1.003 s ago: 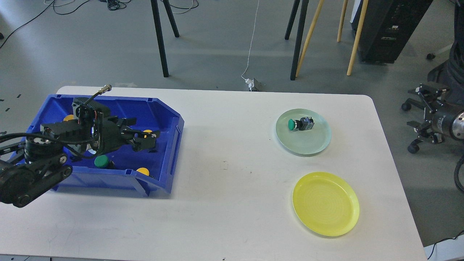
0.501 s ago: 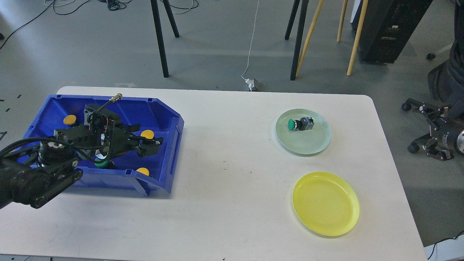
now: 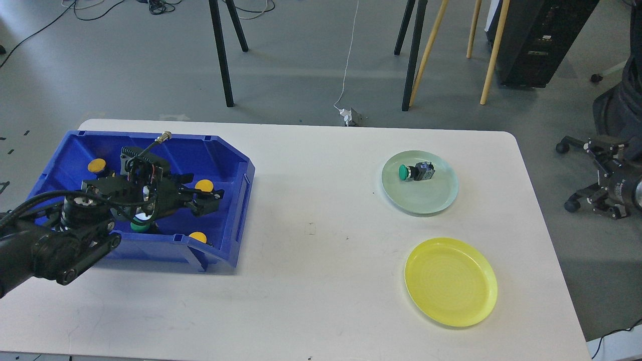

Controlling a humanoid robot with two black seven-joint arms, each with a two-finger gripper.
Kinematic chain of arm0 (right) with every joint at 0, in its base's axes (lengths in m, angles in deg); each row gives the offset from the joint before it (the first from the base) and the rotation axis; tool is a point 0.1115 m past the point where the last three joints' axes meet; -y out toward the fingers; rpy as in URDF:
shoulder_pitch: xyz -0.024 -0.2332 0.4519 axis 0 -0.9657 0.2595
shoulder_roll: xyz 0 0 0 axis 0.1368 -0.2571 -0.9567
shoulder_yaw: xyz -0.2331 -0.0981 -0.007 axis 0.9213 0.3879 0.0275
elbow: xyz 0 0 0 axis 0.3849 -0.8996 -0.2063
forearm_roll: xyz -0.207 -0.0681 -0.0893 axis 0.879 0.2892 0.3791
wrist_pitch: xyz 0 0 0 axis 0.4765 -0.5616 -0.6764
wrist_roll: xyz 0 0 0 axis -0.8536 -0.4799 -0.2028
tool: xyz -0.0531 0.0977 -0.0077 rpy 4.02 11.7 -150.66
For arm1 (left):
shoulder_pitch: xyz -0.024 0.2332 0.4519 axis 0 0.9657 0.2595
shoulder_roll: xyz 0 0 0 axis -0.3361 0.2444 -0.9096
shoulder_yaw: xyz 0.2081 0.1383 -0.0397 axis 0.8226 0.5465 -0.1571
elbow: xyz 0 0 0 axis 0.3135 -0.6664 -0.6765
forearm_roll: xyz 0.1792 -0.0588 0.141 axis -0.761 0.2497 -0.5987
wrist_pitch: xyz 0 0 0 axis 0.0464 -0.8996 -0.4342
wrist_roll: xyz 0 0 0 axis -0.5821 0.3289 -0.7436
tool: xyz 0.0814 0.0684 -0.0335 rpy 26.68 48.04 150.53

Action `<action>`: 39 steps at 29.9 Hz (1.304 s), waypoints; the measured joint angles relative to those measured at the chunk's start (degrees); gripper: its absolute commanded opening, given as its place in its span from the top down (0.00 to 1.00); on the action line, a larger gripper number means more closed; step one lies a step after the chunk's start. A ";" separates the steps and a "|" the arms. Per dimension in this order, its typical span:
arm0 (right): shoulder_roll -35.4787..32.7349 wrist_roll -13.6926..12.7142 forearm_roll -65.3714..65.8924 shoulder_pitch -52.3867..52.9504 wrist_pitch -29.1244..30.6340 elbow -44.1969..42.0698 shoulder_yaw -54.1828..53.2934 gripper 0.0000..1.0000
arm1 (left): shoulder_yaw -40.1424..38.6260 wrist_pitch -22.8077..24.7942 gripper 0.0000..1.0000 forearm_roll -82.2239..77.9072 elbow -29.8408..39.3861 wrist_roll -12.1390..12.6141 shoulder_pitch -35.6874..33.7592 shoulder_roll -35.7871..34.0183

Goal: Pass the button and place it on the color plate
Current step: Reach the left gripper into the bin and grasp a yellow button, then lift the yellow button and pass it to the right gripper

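A blue bin at the left of the table holds yellow buttons and a green button, which my arm partly hides. My left gripper is inside the bin. It is open, with one finger on each side of another yellow button. A green button with a grey body lies on the pale green plate. The yellow plate is empty. My right gripper is off the table at the right edge. It is dark, and its fingers are wide open.
The white table ends just right of the two plates. Black and wooden stand legs are on the floor behind it. A white cable and plug lie near the far edge.
My left gripper has moved down in the bin, and its fingers now flank a yellow button. My right arm has drawn back toward the right edge.
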 measured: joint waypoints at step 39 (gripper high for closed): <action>6.55 0.49 -0.01 5.30 -3.26 0.08 -0.57 0.03 | -5.98 2.48 0.68 18.78 27.98 -1.43 -3.39 -28.25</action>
